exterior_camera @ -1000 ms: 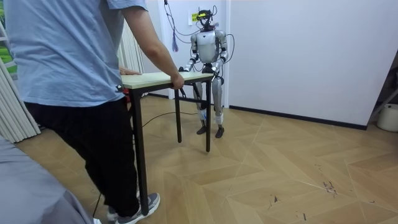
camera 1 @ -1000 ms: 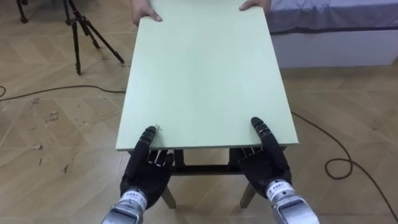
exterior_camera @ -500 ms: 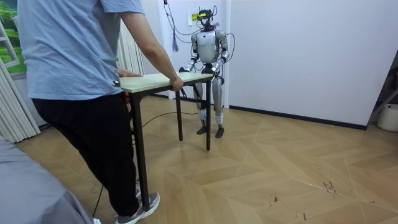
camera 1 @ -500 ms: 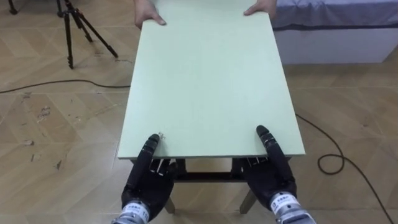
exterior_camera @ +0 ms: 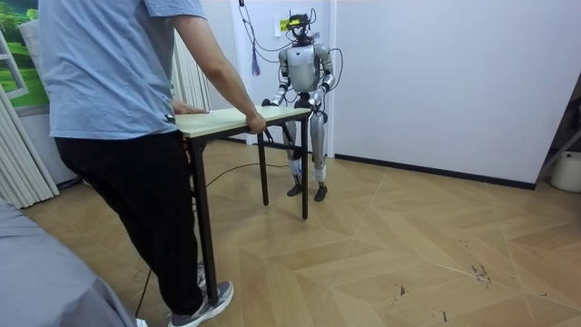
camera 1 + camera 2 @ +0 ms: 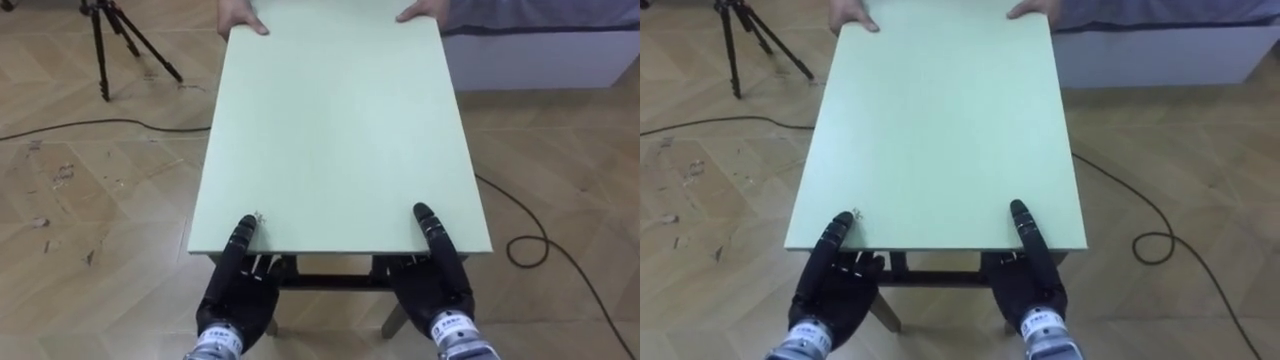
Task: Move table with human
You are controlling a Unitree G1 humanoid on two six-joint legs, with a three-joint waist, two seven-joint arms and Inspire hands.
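A table with a pale green top (image 6: 335, 120) and dark legs stretches away from me. My left hand (image 6: 238, 295) and right hand (image 6: 435, 290) grip its near edge at the two corners, thumbs lying on top and fingers curled under the edge. A person's hands (image 6: 240, 20) hold the far edge at both corners. In the room view the person (image 5: 118, 91) stands at the near end of the table (image 5: 227, 116), mid-step, and I stand upright at its far end by the white wall.
A black tripod (image 6: 110, 35) stands on the wooden floor to the far left. Dark cables run across the floor on the left (image 6: 100, 125) and loop on the right (image 6: 525, 245). A low white bed base (image 6: 540, 55) lies at the far right.
The floor, tripod and cable have slid up and left under the table in the eye view. The person has shifted a step towards me. Both hands keep their hold.
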